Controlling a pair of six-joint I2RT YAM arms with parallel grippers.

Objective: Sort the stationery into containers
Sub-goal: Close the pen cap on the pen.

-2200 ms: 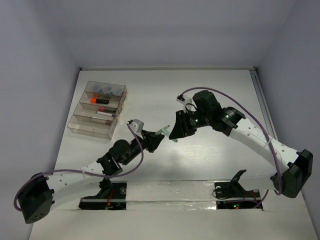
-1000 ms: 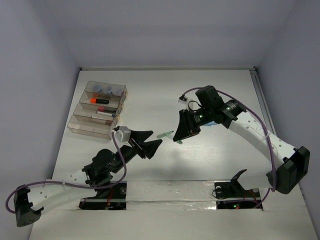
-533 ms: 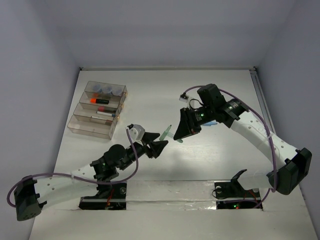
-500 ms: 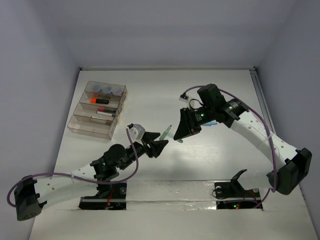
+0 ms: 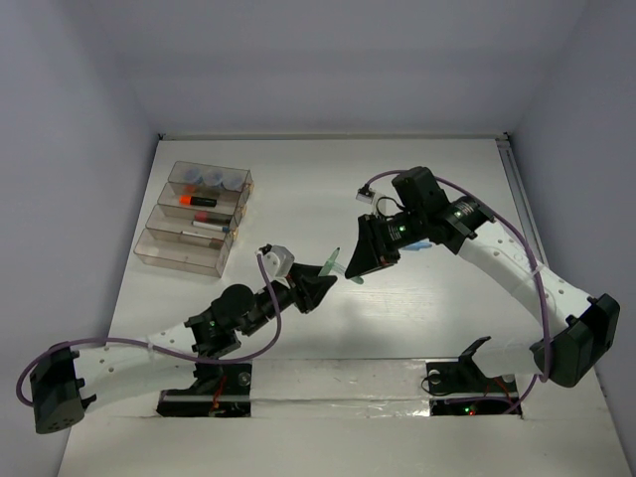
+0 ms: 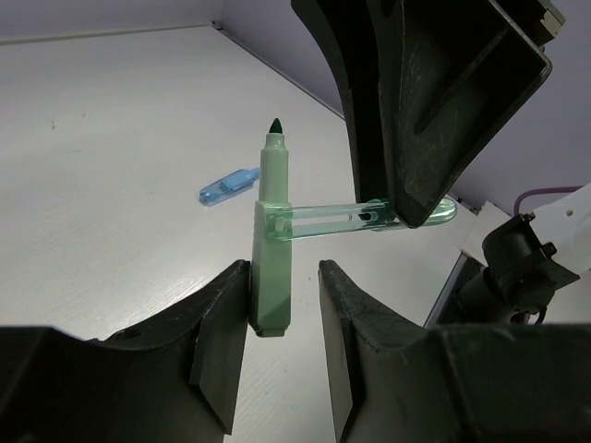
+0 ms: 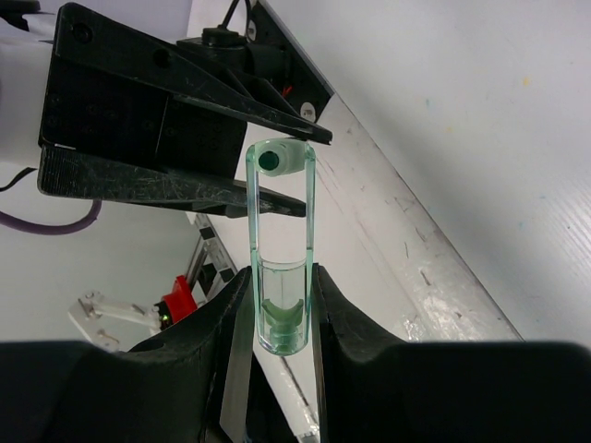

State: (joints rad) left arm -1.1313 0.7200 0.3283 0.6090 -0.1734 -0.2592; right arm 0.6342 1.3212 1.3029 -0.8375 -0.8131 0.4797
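Left claw (image 6: 284,269) stands released but close, one finger on either side of the lower barrel of the pale green marker (image 6: 273,185). The 9 o'clock finger looks just about against it, while a sliver of table (image 6: 111,138) shows beside the 3 o'clock finger, so nothing is pinched yet. That marker stands upright in the air, its dark tip bare and pointing to 12 o'clock in the left wrist view. A clear green cap (image 6: 323,220) runs crosswise from the barrel toward 3 o'clock; whether it is hooked on or only touching I cannot tell. Clenched on that cap is the right claw (image 7: 280,270), which seems to carry the load for now. This reads as a mid-air handover. To do it well, the left fingers should close squarely on the barrel below the cap and be firm before the other side lets go; a skewed pinch would likely roll the round barrel out. Beyond, a light blue marker (image 6: 229,185) lies on the table. Farthest, at 10 o'clock from the left claw in the top view, sit the bins (image 5: 179,256), holding pots (image 5: 209,179), an orange highlighter (image 5: 189,200) and a pen (image 5: 211,227).
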